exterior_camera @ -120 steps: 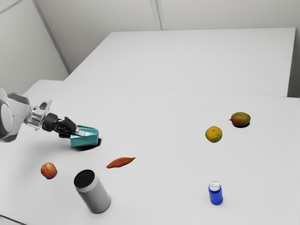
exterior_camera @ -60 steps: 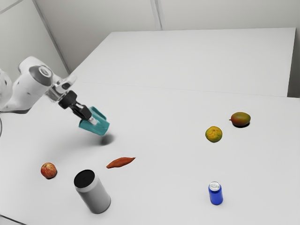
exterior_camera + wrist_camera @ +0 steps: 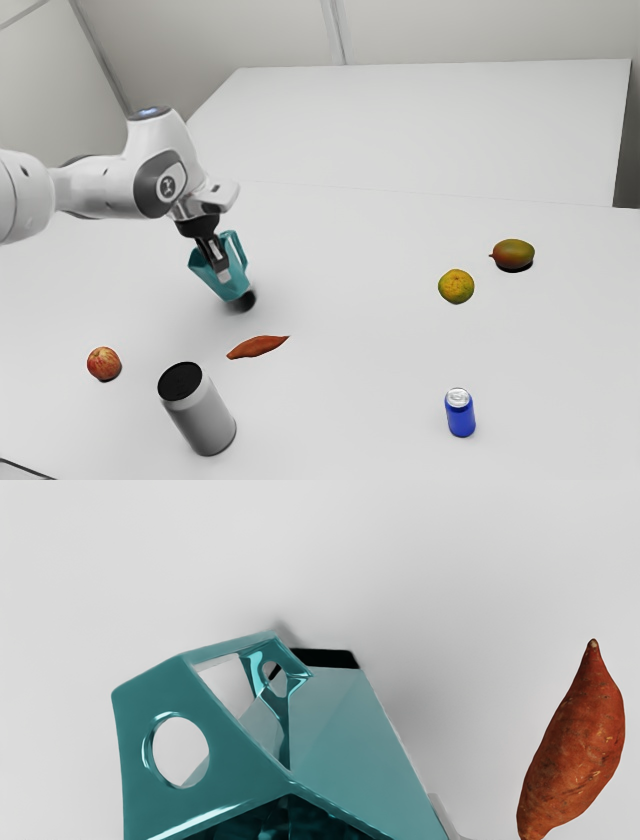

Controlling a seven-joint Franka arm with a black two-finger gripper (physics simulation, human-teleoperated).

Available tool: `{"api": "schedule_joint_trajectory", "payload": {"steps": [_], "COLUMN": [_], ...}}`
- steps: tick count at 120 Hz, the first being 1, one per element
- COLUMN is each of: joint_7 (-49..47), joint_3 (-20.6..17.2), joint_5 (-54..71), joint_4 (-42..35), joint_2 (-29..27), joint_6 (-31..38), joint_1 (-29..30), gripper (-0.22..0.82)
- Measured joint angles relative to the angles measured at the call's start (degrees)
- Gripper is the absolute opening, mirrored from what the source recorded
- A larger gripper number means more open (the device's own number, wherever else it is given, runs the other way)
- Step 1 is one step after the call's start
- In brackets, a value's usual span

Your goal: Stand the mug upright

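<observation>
The teal mug (image 3: 236, 284) is held tilted in the exterior view, its mouth toward the upper left, its base low near a dark shadow and its handle on the upper right side. My gripper (image 3: 221, 271) is shut on the mug's wall, pointing down. Whether the base touches the table cannot be told. In the wrist view the mug (image 3: 350, 730) shows its handle with a round hole and part of its dark inside. One of the gripper's fingers (image 3: 443, 816) is beside the mug's wall; the other is hidden.
On the table (image 3: 350, 240), a sweet potato (image 3: 257, 347) lies near the mug, also the sweet potato (image 3: 575, 745) in the wrist view. Farther off are a grey canister (image 3: 200, 412), an apple (image 3: 104, 364), a blue can (image 3: 460, 413), an orange-green fruit (image 3: 456, 287) and a mango (image 3: 514, 253).
The mug has been lifted from lying on the table and carried toward the exterior view's right. My hand has turned from nearly level to pointing down, bringing the mug's base lower than its mouth.
</observation>
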Motion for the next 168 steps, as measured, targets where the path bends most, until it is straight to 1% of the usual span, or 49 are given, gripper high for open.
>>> {"api": "schedule_joint_trajectory", "payload": {"steps": [18, 34, 68, 99, 112, 143, 168], "joint_7": [-4.26, -7.48, -12.58, -15.78, -16.6, -18.02, -18.82], "joint_3": [-1.97, -2.95, -3.6, -4.25, -4.39, -4.47, -4.72], "joint_5": [6.28, 9.07, 10.65, 10.81, 10.63, 10.46, 10.39], "joint_4": [-0.73, -1.46, -3.92, -4.69, -4.92, -5.05, -4.96], "joint_2": [-0.14, 0.17, 0.52, 0.74, 0.78, 0.74, -0.55], "joint_6": [2.76, 4.23, 5.32, 5.19, 5.13, 5.07, 5.01], "joint_1": [-0.52, -1.39, -1.19, -1.33, -1.24, -1.25, -1.07], "gripper": [-0.18, -0.18, -0.18, -0.18, -0.1, 0.16, 0.34]}}
